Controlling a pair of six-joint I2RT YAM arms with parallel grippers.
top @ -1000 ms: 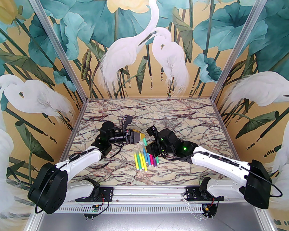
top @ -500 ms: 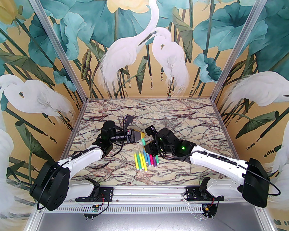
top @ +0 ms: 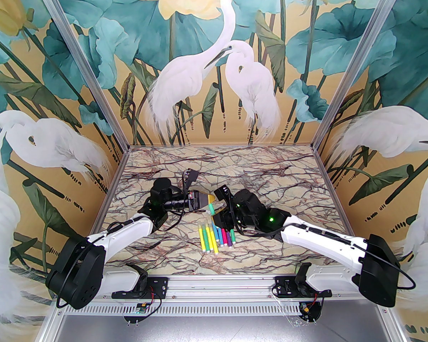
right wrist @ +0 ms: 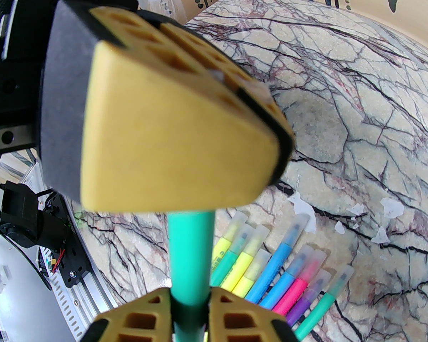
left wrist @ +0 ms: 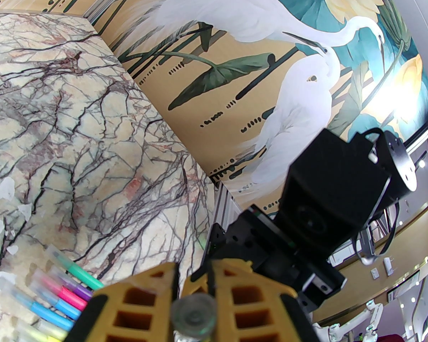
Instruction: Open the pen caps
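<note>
The cap (left wrist: 194,317) of a teal pen (right wrist: 190,248) is pinched between the yellow fingers of the left gripper (top: 211,201); in the left wrist view it shows end-on, a clear round disc in the narrow gap with a finger pressed on either side, so the jaws stand nearly closed, apart only by the cap's width; the right gripper (right wrist: 190,298) is likewise closed tight on the pen's barrel, one yellow finger on each side of it; from there the barrel runs straight up to the left gripper, whose broad finger covers its upper end, so whether the cap has come off the barrel or sits on it cannot be told; in the top view the two grippers meet tip to tip above the middle of the table (top: 271,176), the left reaching in from the left edge's side and the right from the right edge's side, with the pen tilted between them and held off the marble; the other pens (right wrist: 274,265) lie in a row on the table, just nearer the near edge than the held one, side by side and touching, in yellow, green, blue, pink, purple and teal; each wears its translucent cap, and these other caps (right wrist: 342,274) all point toward the far edge; a few white flecks (right wrist: 299,203) lie on the marble just beside the cap ends.
</note>
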